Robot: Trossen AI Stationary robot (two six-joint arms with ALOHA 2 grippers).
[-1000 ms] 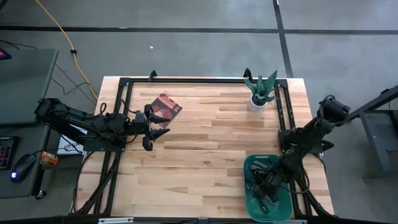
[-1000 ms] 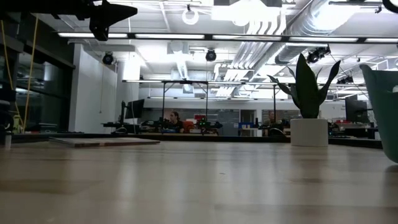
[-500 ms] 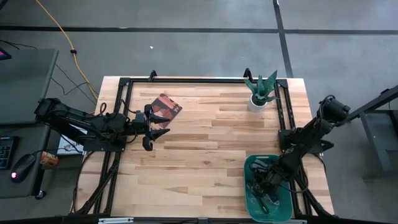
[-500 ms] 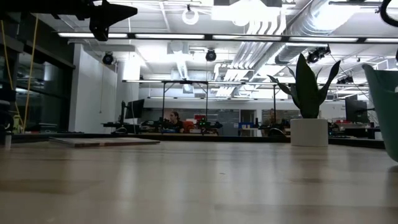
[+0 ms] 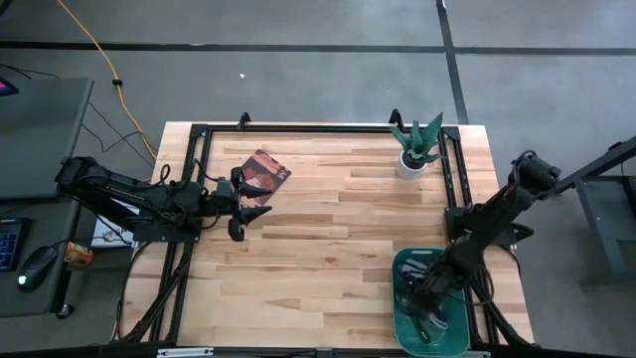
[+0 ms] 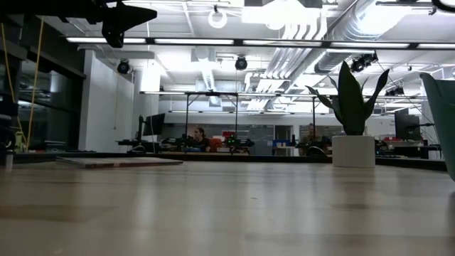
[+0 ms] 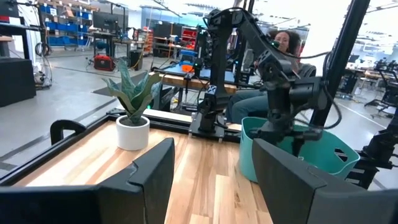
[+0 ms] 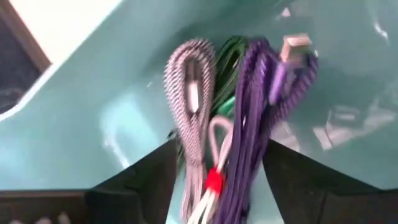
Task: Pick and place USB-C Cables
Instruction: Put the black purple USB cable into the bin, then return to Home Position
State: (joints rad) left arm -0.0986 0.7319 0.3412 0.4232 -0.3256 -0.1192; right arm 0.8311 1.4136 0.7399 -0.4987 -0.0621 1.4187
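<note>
Nothing much has moved since a second ago; only the right arm has opened its fingers, over the green bin [image 5: 455, 338] in the lower right of the high view. The right end effector [image 8: 214, 186] hangs inside that bin with its two dark fingers [image 8: 134, 183] spread apart, holding nothing.

Right between those fingers lie the cables, all in one heap against the bin wall. The grey cable [image 8: 189, 93] is on the left of the wrist frame, the green cable [image 8: 229, 56] peeks out behind it, the white cable with the red band [image 8: 214, 162] sits low in the middle, and the purple-blue cable [image 8: 261, 93] is on the right. They touch and cross each other.

That is where trouble could come, I think. If the fingers shut now, they may pinch two or three cables at once, not just one. A loop could also snag on its neighbour and drag it up. The cables are thin and bendy, so one might slip out, or the fingers might bump the bin and push it along the bench [image 5: 328, 249].

The left end effector [image 5: 238, 204] waits with fingers open at the middle left of the high view, beside the brown booklet [image 5: 264, 175].
</note>
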